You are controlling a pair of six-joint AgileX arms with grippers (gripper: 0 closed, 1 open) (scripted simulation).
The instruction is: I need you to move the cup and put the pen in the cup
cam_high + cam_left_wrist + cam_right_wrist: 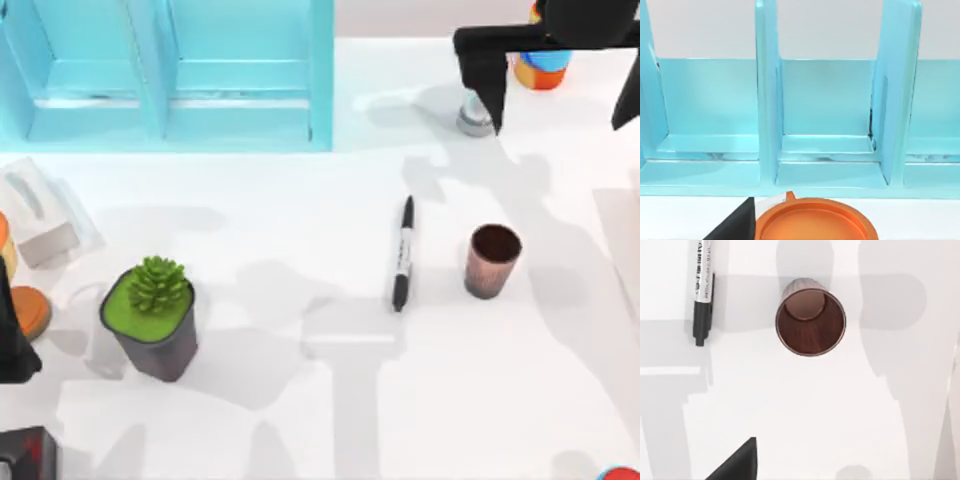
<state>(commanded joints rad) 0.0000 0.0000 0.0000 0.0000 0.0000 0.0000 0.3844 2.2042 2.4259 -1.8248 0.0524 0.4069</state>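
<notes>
Your small copper-brown ribbed cup stood upright on the white worktop, mouth up and empty. The slim black pen with the white-grey labelled band lay flat just beside the cup, on the side toward the dark pot with the green plant, apart from the cup and not touching it.

Your right claw hung high, beyond the cup toward the orange-and-blue can, with its two dark fingers spread wide and holding nothing. The right wrist view looked almost straight down into the cup. Your left arm sat parked on the far side of the plant pot from the cup, near an orange disc and the pale blue shelf unit; you could not tell that claw's state.

Risks noted, as judgement: the cup is light and tapered, so an off-centre descent could tip it or knock it into the pen. The pen may roll if brushed.
</notes>
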